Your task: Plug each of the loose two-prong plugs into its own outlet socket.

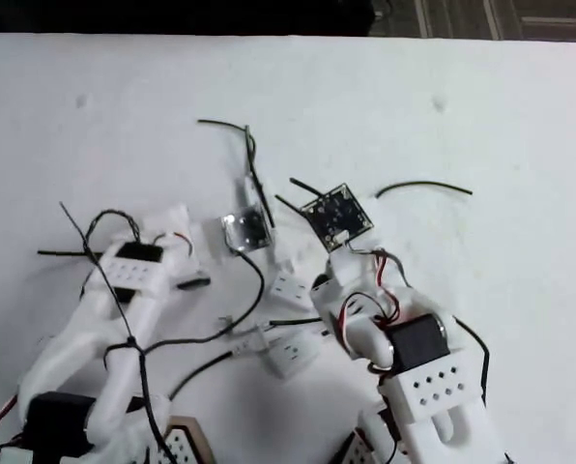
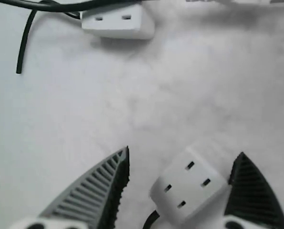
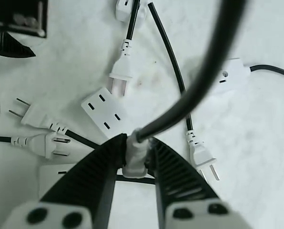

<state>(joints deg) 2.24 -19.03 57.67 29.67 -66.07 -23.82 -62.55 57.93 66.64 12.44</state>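
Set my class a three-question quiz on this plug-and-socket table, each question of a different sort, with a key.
1. True or false: the right tool is shut on a white plug.
2. What lies inside the open left tool? A) an outlet socket B) a screwdriver C) a battery
3. Fill in: the held plug's cable is ____ in colour.
Key: 1 true; 2 A; 3 black.

The fingers point(image 3: 94, 181) of the right gripper point(image 3: 137, 140) are hiding the prongs of the white plug point(image 3: 135, 160) between them, a blurred black cable point(image 3: 213, 62) is partly covering a socket block point(image 3: 238, 76), and in the left wrist view a cord point(image 2: 150, 220) is running off the edge.
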